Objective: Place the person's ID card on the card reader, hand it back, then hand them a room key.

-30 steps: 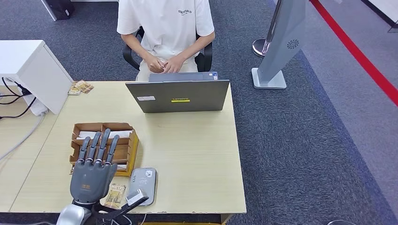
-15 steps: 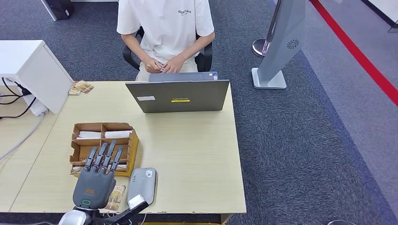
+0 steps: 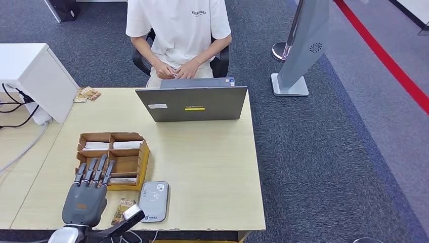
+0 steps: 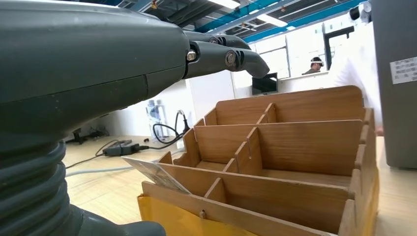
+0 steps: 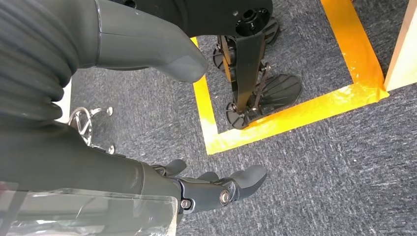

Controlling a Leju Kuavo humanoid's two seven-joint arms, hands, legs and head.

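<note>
Card reader [image 3: 154,201] sits at the near edge of the desk [image 3: 212,167], a little left of its middle, its grey top bare; we see no ID card on it, and the person [image 3: 178,30] seated behind the far edge has both hands together at their lap behind the laptop [image 3: 191,103], perhaps with something small in them, though we cannot tell what.

Largest change first: our left hand [image 3: 86,195] has drawn back toward the near left corner over the last second; a second ago its fingers reached across the middle rows of the wooden card tray [image 3: 143,157], now they still reach over its middle row; the fingers are straight and slightly apart, holding nothing; the wrist view shows them hanging above the tray, clear of its dividers.

A printed card sleeve [image 3: 122,210] lies flat just left of the reader, where it was before; white cards [image 3: 126,145] sit in the tray's far row.

Our right hand [image 5: 216,189] hangs by the floor, fingers loosely curled and holding nothing.

We judge the task barely begun; the arm's retreat suggests we are waiting for the ID to be offered.
</note>
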